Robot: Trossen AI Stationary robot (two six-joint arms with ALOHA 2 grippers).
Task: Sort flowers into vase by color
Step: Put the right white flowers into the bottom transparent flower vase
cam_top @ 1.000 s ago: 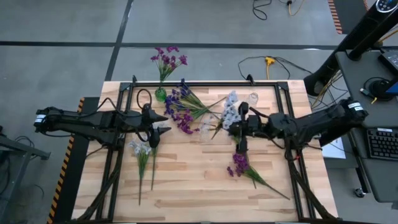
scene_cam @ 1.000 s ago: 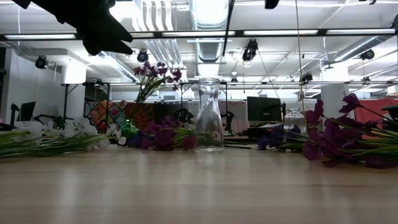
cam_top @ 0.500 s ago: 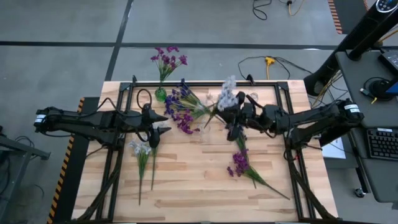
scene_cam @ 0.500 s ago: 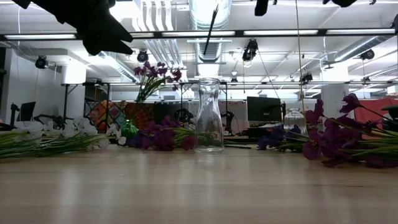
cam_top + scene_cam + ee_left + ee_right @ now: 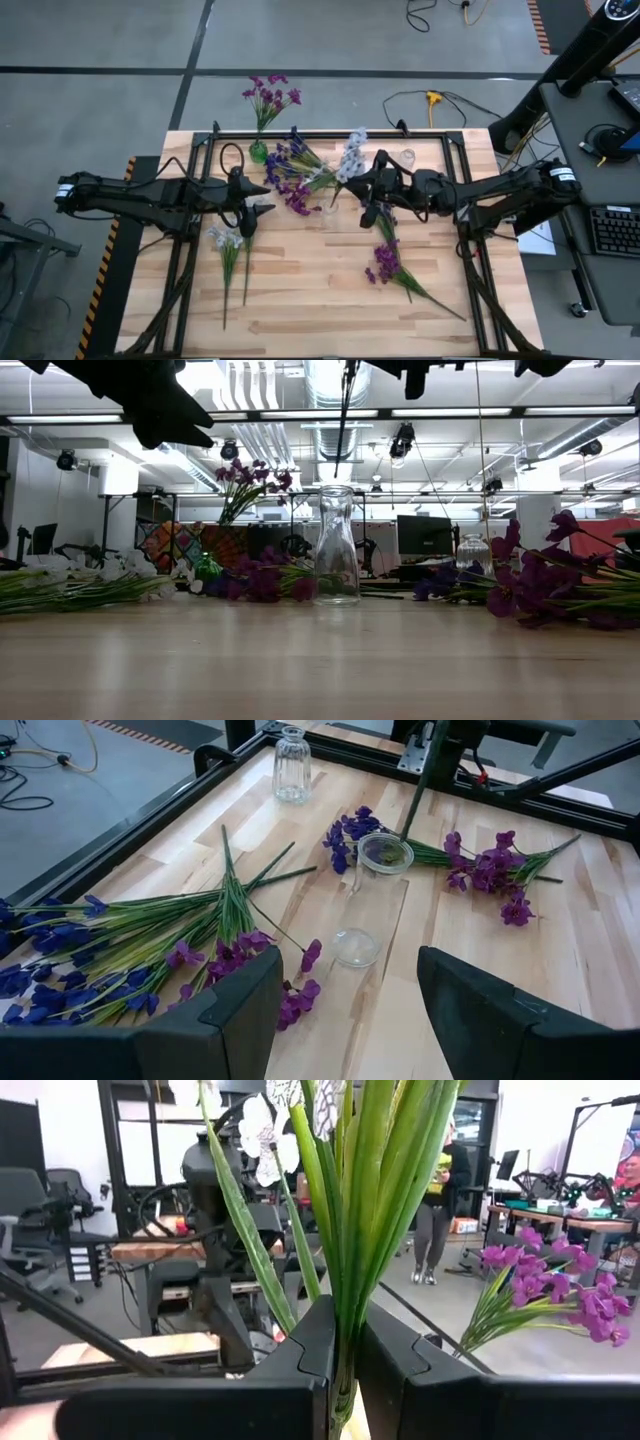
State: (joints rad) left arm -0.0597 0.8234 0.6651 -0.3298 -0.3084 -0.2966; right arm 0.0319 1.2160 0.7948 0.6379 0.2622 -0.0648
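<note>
My right gripper [image 5: 366, 193] is shut on a pale white-lavender spray [image 5: 349, 156] held over the tall clear vase [image 5: 329, 207] in the middle of the table. In the left wrist view the spray's thin stem [image 5: 418, 782] slants down to the vase's mouth [image 5: 385, 851]; whether its tip is inside I cannot tell. My left gripper [image 5: 250, 212] hangs open and still left of the vase, touching nothing. A small green vase [image 5: 259, 152] at the far edge holds magenta flowers [image 5: 270, 95]. Blue-violet and magenta sprays [image 5: 290, 176] lie on the table beside it. My right gripper pinches the spray's bundle of green stems [image 5: 345, 1320] between its two fingers [image 5: 318, 1348], coming from the table's right and lying across the stems. The spray is lifted clear and stands steeply, white blossoms [image 5: 266, 1138] above the fingers and the bare stem [image 5: 344, 410] hanging below.
A white spray [image 5: 228, 246] lies on the near left of the table, a magenta spray [image 5: 392, 268] on the near right. A small ribbed clear vase [image 5: 407, 158] stands by the far edge, close to my right arm. Black frame rails [image 5: 330, 134] border the table.
My right gripper has moved toward the table's left and slightly toward the far edge, carrying the white-lavender spray. The spray has tipped more upright, and its hanging stem has swung over the tall clear vase and come down toward the mouth.
</note>
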